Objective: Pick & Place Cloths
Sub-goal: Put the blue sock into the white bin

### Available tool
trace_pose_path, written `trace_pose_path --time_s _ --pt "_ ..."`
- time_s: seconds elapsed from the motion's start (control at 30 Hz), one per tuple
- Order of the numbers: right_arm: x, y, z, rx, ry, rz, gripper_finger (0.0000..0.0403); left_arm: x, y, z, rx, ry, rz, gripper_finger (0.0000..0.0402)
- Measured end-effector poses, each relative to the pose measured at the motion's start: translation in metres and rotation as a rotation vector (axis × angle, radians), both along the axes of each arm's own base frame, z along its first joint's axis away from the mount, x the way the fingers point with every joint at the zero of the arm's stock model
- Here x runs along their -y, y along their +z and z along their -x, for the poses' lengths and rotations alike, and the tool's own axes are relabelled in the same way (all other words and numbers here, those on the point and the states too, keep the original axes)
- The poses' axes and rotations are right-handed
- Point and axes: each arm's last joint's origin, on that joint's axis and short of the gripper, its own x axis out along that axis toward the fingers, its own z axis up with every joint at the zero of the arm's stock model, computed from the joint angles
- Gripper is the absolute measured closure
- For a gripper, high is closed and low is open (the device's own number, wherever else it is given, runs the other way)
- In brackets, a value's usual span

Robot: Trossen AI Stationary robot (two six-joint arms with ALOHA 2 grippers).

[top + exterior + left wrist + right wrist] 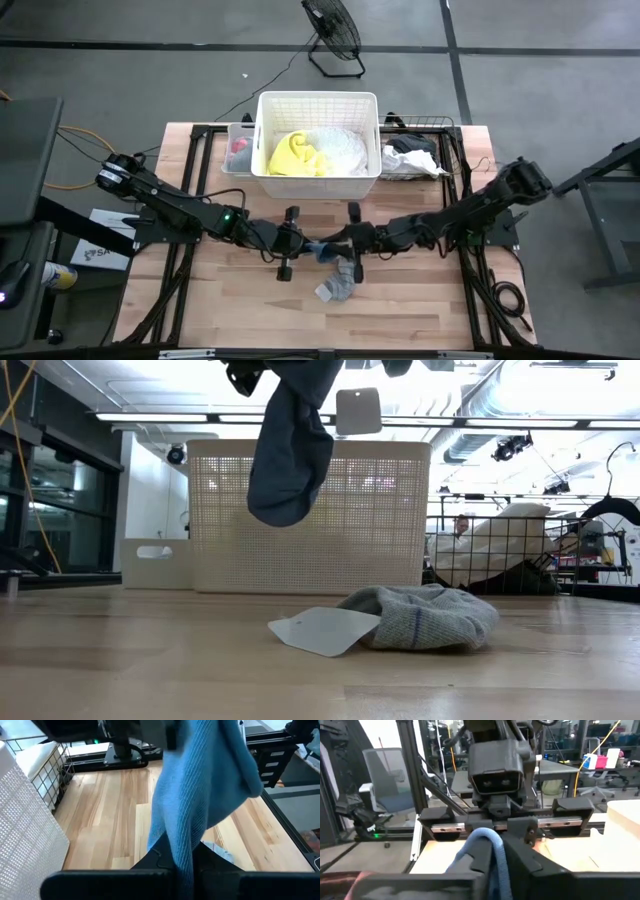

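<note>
A blue-grey cloth (325, 250) hangs in the air over the middle of the table, between my two grippers. My left gripper (312, 246) comes from the left and my right gripper (338, 244) from the right. They face each other fingertip to fingertip, both shut on this cloth. A grey cloth (430, 618) with a white tag (325, 630) lies flat on the wooden table just nearer than them. A yellow cloth (295, 155) and a white cloth (340, 150) lie in the white basket (318, 100). My left gripper pinches a bunched fold of the blue-grey cloth (182, 857) between its two fingers. It comes from the table's left, slanting slightly down. The cloth is clear of the table and runs on from this pinch to the other gripper. My right gripper pinches a bunched loop of the blue-grey cloth (487, 837) between its two fingers, level, from the table's right. The cloth's free end (288, 500) hangs slack below the grippers, well above the table.
The white slatted basket stands at the table's far middle. Left of it is a small clear bin (238, 150); right of it is a wire basket (410, 160) with white and dark cloths. Bare wood lies on the near half around the grey cloth.
</note>
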Motion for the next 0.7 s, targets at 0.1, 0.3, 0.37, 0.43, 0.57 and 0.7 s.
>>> trace_pose_path --time_s 0.1,0.3,0.37,0.43,0.57,0.7 --pt "0.001 0.005 0.004 -0.002 0.002 -0.010 0.0325 0.000 -0.001 0.000 -0.006 0.005 0.008 0.0398" --pt "0.008 0.013 0.018 -0.094 -0.045 -0.056 0.0226 -0.001 -0.005 0.002 -0.059 0.025 0.023 0.0398" --pt "0.010 0.013 0.022 -0.140 -0.064 -0.081 0.0206 -0.003 -0.004 0.005 -0.066 0.045 0.011 0.0398" --pt "0.011 0.012 0.026 -0.179 -0.086 -0.105 0.0194 -0.005 0.001 0.008 -0.051 0.073 0.011 0.0398" --pt "0.013 0.012 0.029 -0.204 -0.111 -0.135 0.0188 -0.010 0.009 0.017 -0.041 0.132 0.001 0.0398" --pt "0.013 0.010 0.029 -0.227 -0.117 -0.150 0.0193 -0.016 0.022 0.031 -0.028 0.176 0.028 0.0398"
